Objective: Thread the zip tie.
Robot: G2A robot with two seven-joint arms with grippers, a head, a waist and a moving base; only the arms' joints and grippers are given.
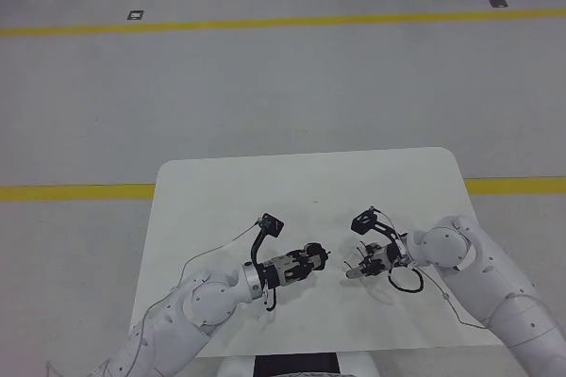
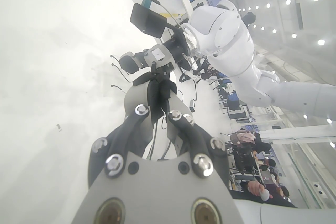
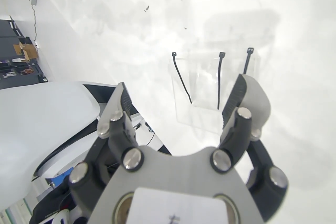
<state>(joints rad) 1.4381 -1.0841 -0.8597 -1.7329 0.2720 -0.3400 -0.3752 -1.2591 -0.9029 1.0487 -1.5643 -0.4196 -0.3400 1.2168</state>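
Black zip ties (image 3: 219, 80), three in number, stand with their heads up in a clear holder (image 3: 199, 114) on the white bench (image 1: 264, 188). The holder sits toward the near edge of the bench, roughly midway across, close to both arms. One outer tie (image 3: 181, 78) slants away from its neighbours and the middle one stands nearly straight. The other outer tie (image 3: 248, 59) has its lower part hidden behind a ribbed finger pad (image 3: 233, 99) of the right hand (image 3: 183, 83).

That hand is spread wide and holds nothing; the ties show in the gap between its fingers. From above, the right hand (image 1: 354, 273) lies low over the bench and points toward the left hand (image 1: 319, 253), the two near each other but apart.

In the left wrist view the left hand (image 2: 155, 83) has its fingers drawn together on a black crumpled piece (image 2: 157, 93); I cannot tell what that piece is. Past it the right hand (image 2: 128, 62) faces back, with the ties (image 2: 120, 73) just beside its fingertips on the bench side.

Small dark specks (image 3: 147, 8) dot the bench top. Beyond the bench, yellow lines (image 1: 283, 21) cross the grey floor (image 1: 283, 104)
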